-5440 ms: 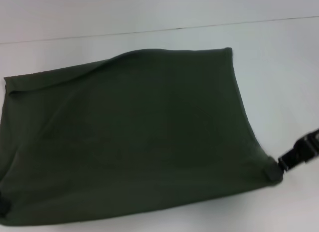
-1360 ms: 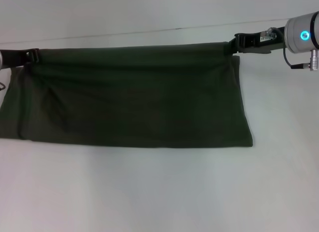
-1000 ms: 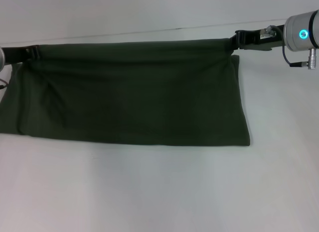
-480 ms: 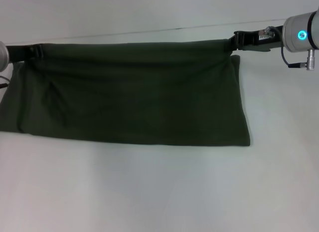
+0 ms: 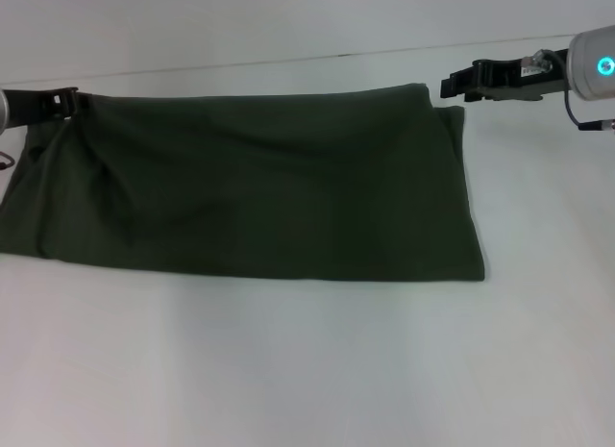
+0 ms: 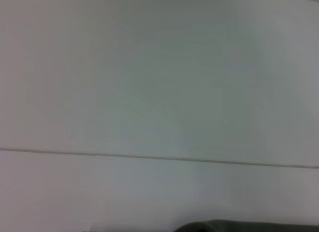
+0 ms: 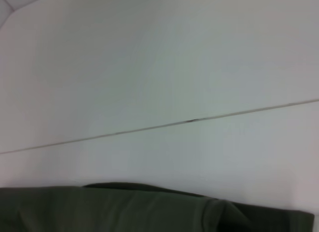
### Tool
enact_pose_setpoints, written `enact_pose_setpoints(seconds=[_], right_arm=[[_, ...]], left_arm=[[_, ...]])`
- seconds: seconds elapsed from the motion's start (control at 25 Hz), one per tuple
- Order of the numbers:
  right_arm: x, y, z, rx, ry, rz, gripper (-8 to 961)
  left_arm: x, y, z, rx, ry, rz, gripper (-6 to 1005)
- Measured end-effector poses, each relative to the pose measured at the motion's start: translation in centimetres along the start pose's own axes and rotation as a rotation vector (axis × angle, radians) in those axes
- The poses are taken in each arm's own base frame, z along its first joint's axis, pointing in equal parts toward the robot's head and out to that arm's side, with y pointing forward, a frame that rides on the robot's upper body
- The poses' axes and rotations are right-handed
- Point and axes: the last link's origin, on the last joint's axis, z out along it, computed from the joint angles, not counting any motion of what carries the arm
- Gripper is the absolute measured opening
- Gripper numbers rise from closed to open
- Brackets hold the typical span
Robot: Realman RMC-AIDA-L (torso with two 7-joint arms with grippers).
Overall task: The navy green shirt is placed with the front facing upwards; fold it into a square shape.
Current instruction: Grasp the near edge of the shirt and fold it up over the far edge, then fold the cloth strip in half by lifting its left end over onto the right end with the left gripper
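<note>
White and smooth, the surface [image 5: 307,370] carries a thin dark seam line [image 5: 288,60] running across it behind the dark olive-green cotton shirt [image 5: 250,187]. That shirt lies flat as a wide folded band, its plain side up, no print showing; its long near edge is straight and its right end is squared off, with soft creases toward its left end. At the shirt's far-left corner sits the left tool [image 5: 65,100], black fingers touching the cloth where it bunches slightly; whether it is pinching the fabric or merely resting against it cannot be told. At the shirt's far-right corner the right tool [image 5: 452,87] hangs just off the cloth, its fingers slightly open and holding nothing, a silver wrist with a cyan light ring [image 5: 603,64] behind it. From the right wrist camera the shirt's [image 7: 124,209] folded far edge shows against the white surface; from the left wrist camera only a sliver of the shirt [image 6: 239,226] appears.
</note>
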Motion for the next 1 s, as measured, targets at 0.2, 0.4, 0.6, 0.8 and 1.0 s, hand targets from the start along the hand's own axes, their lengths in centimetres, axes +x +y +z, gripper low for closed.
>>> enact_pose_setpoints(seconds=[0.2,0.4,0.6,0.8,1.0], right_arm=[[-0.2,-0.3,-0.9,-0.011,0.010,-0.003,452],[-1.0,-0.6,-3.5,-0.076,-0.006,0.029,606],[-0.6,0.1,-5.3,-0.194,0.011,0.012,600],[0.8,1.2,-6.4,-0.390,-0.004,-0.009,652],[1.9,1.5,-7.0,-0.466,0.008,-0.065,704]], left_arm=[[0.7,-0.3,-1.1,-0.009,0.009,0.004,510],[1.4,-1.0,-3.5,-0.017,0.034,0.011,748],[1.3,-1.4,-5.5,-0.066,-0.019,0.007,833],[0.5,-2.4,-7.1,-0.169,-0.049,-0.093,918],[-0.5,-3.8,-8.8,-0.258,-0.047,-0.171,952]])
